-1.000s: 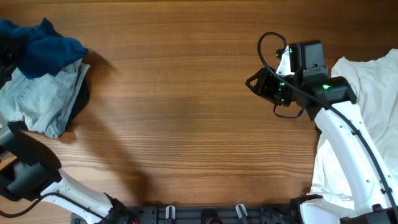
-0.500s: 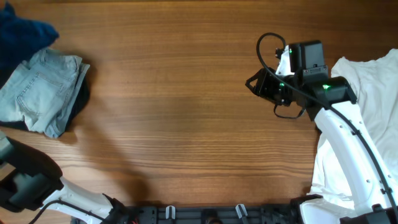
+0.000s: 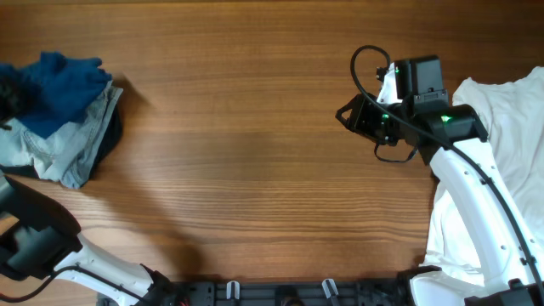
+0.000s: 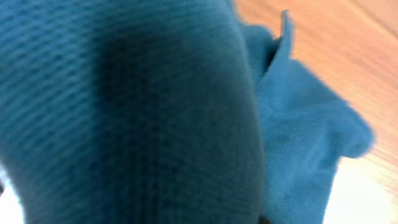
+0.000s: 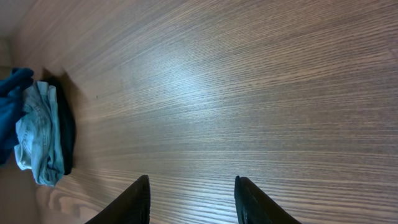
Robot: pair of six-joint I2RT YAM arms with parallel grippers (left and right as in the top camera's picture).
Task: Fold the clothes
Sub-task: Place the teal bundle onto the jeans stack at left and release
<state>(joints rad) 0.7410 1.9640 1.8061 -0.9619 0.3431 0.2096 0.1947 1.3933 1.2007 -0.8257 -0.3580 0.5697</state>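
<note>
A blue garment (image 3: 64, 81) lies bunched on top of folded light denim jeans (image 3: 55, 149) at the far left; a dark garment (image 3: 110, 140) lies under the jeans. My left gripper (image 3: 8, 85) is at the table's left edge, mostly hidden by the blue garment, which fills the left wrist view (image 4: 155, 112); its fingers do not show. My right gripper (image 5: 193, 202) is open and empty above bare wood, right of centre in the overhead view (image 3: 348, 115). The right wrist view shows the jeans (image 5: 40, 137) and the blue garment (image 5: 9, 106) far off.
A white garment (image 3: 510, 127) lies spread along the right edge under my right arm. The wooden table (image 3: 255, 170) stretches between the two piles.
The blue garment was lifted off the pile toward the far left corner, then came back down onto the jeans. The right arm has not moved.
</note>
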